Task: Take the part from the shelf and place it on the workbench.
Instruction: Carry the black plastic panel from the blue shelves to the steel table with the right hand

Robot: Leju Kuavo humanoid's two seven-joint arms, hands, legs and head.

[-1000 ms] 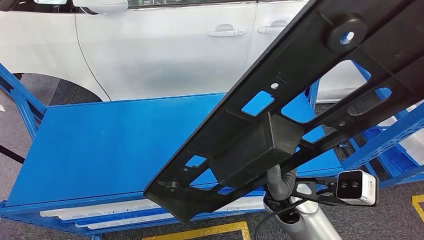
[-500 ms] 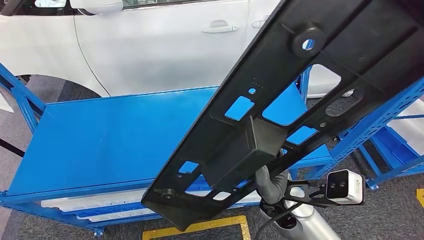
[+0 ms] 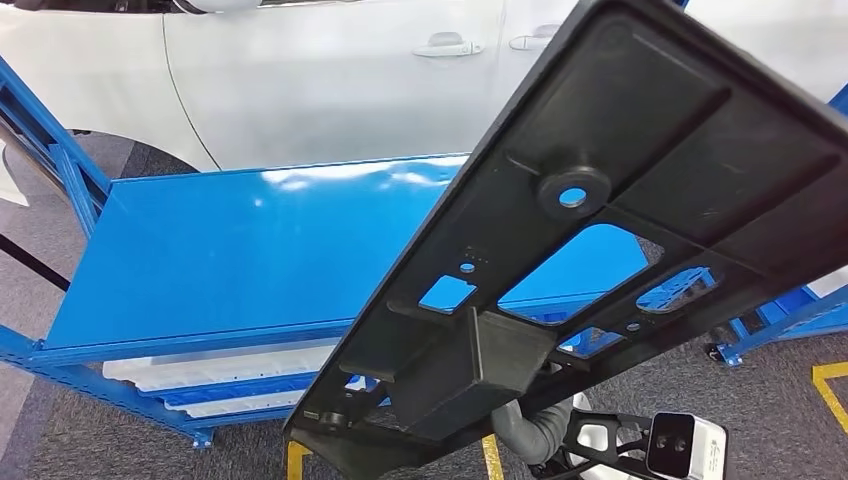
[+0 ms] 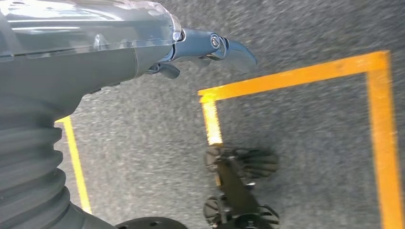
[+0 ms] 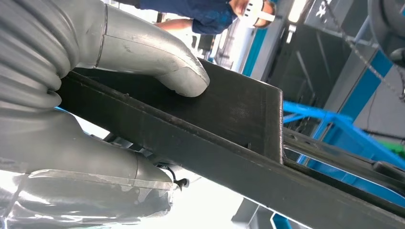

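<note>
Gripping the part [image 3: 600,250], your right hand [image 5: 95,119] has moved it back from the surface [image 3: 230,250]; carry it farther away next.

right hand [image 5: 119,119]: raised, thumb pressed on top of the black plastic part [image 3: 600,250], palm under it, gripping | left hand [image 4: 143,52]: hangs low, pointing at the floor, fingers open, holding nothing

The head camera looks forward and down, the black part [image 3: 620,230] close before it. The left wrist camera faces the floor [image 4: 296,143]; the right wrist camera sits tight against that same part [image 5: 229,138].
</note>
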